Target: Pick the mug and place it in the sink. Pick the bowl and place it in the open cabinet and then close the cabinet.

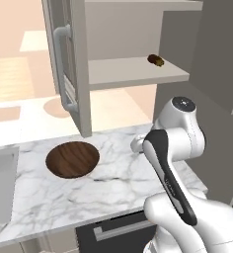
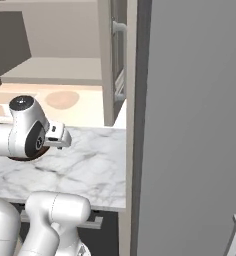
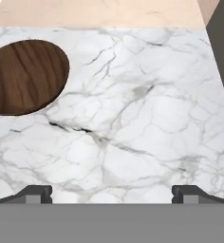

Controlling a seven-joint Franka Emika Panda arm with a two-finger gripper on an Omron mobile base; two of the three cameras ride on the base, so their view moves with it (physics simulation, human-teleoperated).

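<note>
Dark wooden bowl waits on the marble, gripper empty

Walnut-brown and round, the bowl (image 1: 72, 159) sits flat on the marble counter (image 1: 138, 183), mouth up, below the open cabinet (image 1: 133, 71). Being circular, it has no long axis to speak of — only its grain runs in one direction, roughly up and down in the hand view. The gripper (image 3: 112, 193) hangs over bare marble with its fingers spread wide and nothing between them; the bowl lies off to the upper left in that view, well apart from the tips. The mug is probably dealt with already, though the sink's inside is too cropped to check. So the bowl step looks to be in hand. Next the hand needs to shift across to the bowl's rim and come down so one finger goes inside the wall, one outside.
</note>
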